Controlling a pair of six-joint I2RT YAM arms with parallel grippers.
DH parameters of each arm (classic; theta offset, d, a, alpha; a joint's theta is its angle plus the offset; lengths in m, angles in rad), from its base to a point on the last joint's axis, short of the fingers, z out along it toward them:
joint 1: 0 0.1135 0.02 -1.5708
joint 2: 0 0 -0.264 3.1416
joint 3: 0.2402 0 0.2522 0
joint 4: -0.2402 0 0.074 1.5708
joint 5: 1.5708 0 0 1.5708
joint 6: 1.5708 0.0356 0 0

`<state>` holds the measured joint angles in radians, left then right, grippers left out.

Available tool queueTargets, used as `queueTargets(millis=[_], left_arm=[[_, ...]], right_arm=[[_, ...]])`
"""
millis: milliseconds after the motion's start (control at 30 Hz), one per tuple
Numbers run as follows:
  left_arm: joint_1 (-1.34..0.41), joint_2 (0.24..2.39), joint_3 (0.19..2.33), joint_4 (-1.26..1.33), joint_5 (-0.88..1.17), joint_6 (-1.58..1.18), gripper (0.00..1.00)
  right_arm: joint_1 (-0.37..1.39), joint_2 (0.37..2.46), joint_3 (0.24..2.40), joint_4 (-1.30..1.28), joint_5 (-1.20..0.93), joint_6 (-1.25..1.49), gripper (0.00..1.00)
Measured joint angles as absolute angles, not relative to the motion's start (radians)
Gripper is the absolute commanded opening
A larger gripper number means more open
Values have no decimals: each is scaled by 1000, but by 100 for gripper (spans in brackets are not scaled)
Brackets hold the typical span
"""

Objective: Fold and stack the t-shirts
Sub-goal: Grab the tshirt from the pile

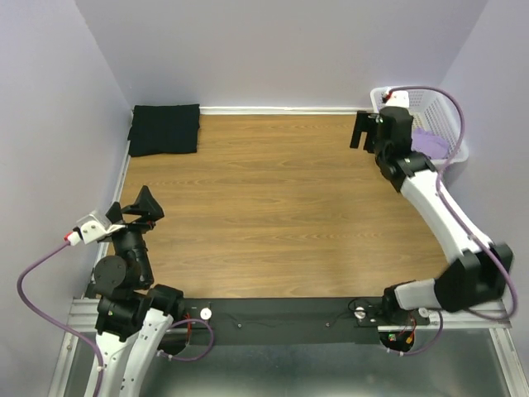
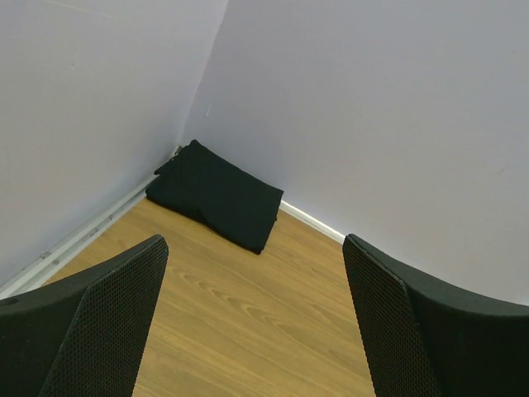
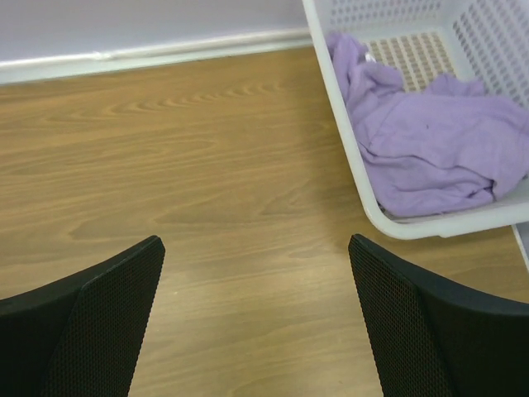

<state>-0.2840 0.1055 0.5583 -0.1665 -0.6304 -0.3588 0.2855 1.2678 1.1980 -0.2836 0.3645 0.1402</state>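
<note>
Progress is looking about half made: the black shirt [image 1: 164, 129] is lying folded in the far left corner, while the purple shirt [image 3: 430, 149] is sitting crumpled in the basket [image 3: 347, 165] (neither folded nor stacked yet). Both grippers are hanging wide apart and holding nothing, the right gripper [image 1: 364, 131] hovering over the table [image 1: 273, 207] just beside the basket, the left gripper [image 1: 142, 204] pointing toward the black shirt from well apart.
</note>
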Motion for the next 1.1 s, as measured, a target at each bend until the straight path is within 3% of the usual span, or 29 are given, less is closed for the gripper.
queueTargets(millis=[167,467,733,833,867,967,1100], left_arm=[[-284,106,558,-161,-590,-352,94],[-284,124,551,-135,-541,-324,94],[-284,160,548,-134,-542,-299,94],[-284,169,548,-130,-542,-295,94],[-284,173,548,-128,-542,-294,94],[-284,184,548,-128,-542,-292,94],[-284,194,548,-128,-542,-292,94]], right_arm=[[152,1554,1341,-283,378,181,99],[-110,1869,1575,-280,347,275,95],[-186,2103,1673,-277,285,329,92],[-187,2174,1682,-278,278,339,77],[-187,2191,1683,-277,275,339,54],[-187,2214,1694,-278,269,334,3],[-187,2209,1699,-277,268,324,1]])
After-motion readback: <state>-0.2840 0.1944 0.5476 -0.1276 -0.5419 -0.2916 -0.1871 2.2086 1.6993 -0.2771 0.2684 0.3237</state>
